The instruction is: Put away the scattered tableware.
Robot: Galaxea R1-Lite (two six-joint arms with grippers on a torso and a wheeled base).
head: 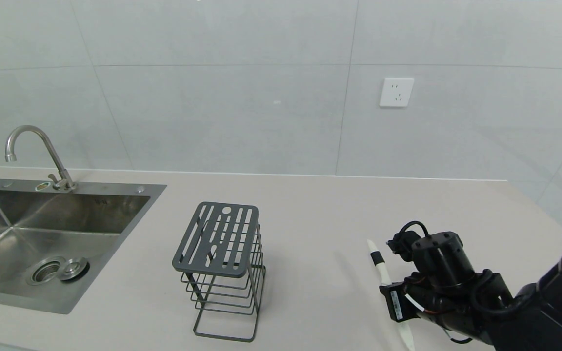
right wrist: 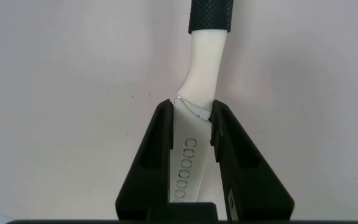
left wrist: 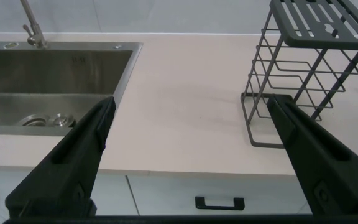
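The white utensil (right wrist: pixel 204 62) carries a black cross-hatched band and a row of rings; the rack (head: pixel 208 265) is dark grey.

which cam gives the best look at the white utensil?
Right wrist view: the white utensil runs up the middle, close up, with the right gripper fingers pressed on both sides. Head view shows it partly hidden behind that gripper. Left wrist view faces the rack and sink.

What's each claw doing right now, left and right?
Left claw: open, holding nothing.
Right claw: closed on the white utensil.
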